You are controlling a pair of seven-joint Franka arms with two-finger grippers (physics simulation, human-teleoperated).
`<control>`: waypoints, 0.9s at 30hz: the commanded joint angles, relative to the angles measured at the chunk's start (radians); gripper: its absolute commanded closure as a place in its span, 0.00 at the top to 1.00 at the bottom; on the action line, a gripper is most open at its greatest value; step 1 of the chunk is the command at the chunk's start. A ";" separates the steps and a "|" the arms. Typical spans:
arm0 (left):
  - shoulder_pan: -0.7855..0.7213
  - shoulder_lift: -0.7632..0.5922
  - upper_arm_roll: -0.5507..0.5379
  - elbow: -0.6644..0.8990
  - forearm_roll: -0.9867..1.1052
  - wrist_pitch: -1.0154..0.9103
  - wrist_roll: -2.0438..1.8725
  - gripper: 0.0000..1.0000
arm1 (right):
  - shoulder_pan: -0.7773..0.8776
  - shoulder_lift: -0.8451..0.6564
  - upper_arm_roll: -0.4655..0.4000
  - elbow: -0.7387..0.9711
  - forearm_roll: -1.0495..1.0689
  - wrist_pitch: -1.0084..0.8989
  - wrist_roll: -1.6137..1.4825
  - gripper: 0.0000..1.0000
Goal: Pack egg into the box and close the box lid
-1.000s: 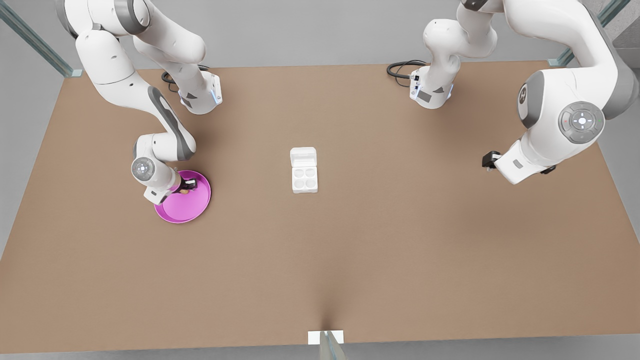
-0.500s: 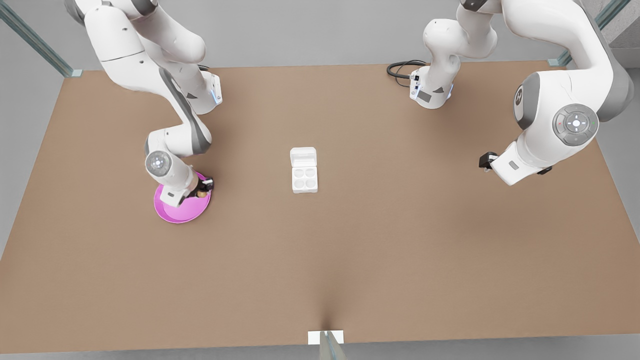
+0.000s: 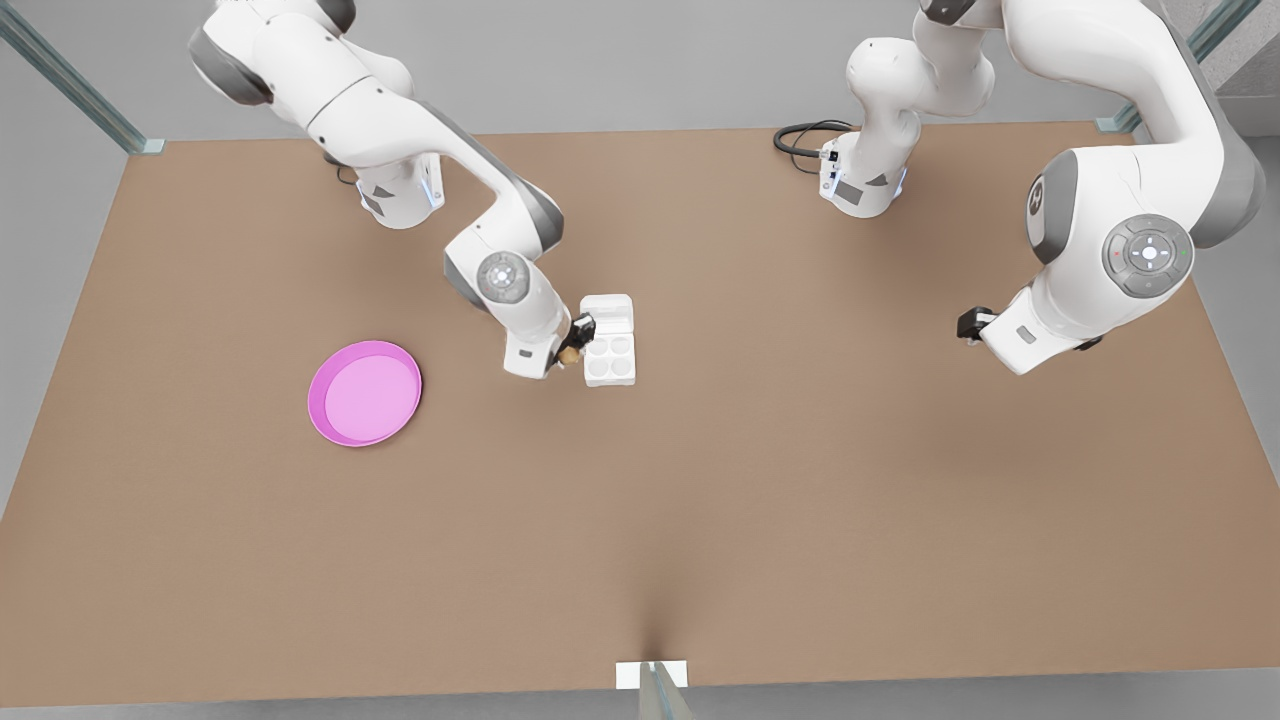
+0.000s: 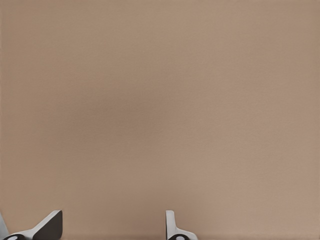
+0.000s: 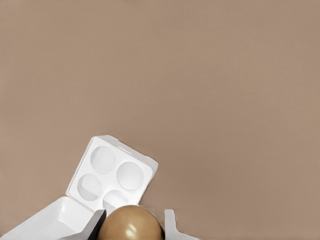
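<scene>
My right gripper is shut on the tan-brown egg and hangs at the edge of the box on the front view's left. The white box lies mid-table with its four cups bare. The box lid is folded open on the far side. In the right wrist view the egg sits between the fingers, close to the box and the lid. My left gripper waits far off at the front view's right; the left wrist view shows this left gripper open above bare table.
A pink round plate lies on the brown table at the front view's left, with nothing on it. Both arm bases and a black cable stand along the far edge.
My right gripper has carried the egg from the pink plate across to the box's side. The left arm has barely shifted.
</scene>
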 commanded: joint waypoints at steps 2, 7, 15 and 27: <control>0.000 -0.001 0.001 0.000 0.001 -0.001 -0.008 1.00 | 0.066 0.025 -0.004 0.011 -0.015 0.028 0.503 0.44; 0.000 -0.001 0.001 0.000 0.001 -0.001 -0.008 1.00 | 0.096 0.059 -0.006 0.011 -0.021 0.080 0.566 0.44; 0.000 0.000 0.001 0.000 0.001 -0.001 -0.008 1.00 | 0.109 0.095 -0.009 -0.020 -0.095 0.108 0.623 0.44; 0.000 0.007 0.001 0.000 0.001 0.000 -0.010 1.00 | 0.113 0.140 -0.016 -0.006 -0.130 0.105 0.647 1.00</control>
